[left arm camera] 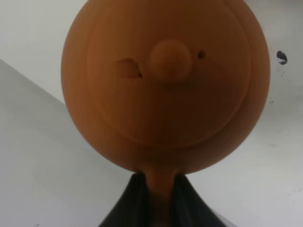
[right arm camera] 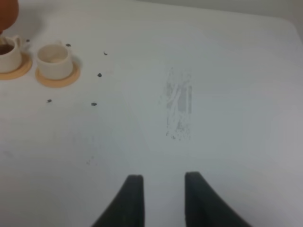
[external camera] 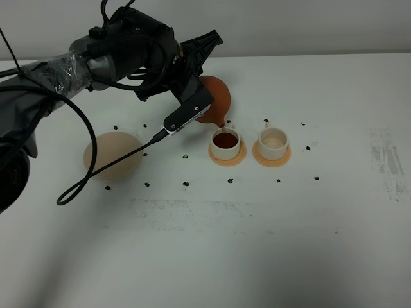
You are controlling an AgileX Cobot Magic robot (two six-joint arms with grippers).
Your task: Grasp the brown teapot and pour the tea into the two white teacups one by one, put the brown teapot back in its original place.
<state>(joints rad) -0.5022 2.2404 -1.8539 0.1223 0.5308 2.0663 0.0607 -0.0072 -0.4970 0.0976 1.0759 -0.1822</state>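
Above one white teacup (external camera: 227, 150) holding dark tea (external camera: 225, 138), the left gripper (left arm camera: 158, 191) clamps the tilted brown teapot (external camera: 217, 96) by its handle; the right gripper (right arm camera: 162, 198) hangs parted, empty.

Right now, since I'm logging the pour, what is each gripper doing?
Left gripper: closed on the handle of the teapot.
Right gripper: open, holding nothing.

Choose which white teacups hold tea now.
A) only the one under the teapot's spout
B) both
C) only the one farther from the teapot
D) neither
A: the teacup beneath the brown teapot's spout is dark with tea; the other teacup looks pale inside.
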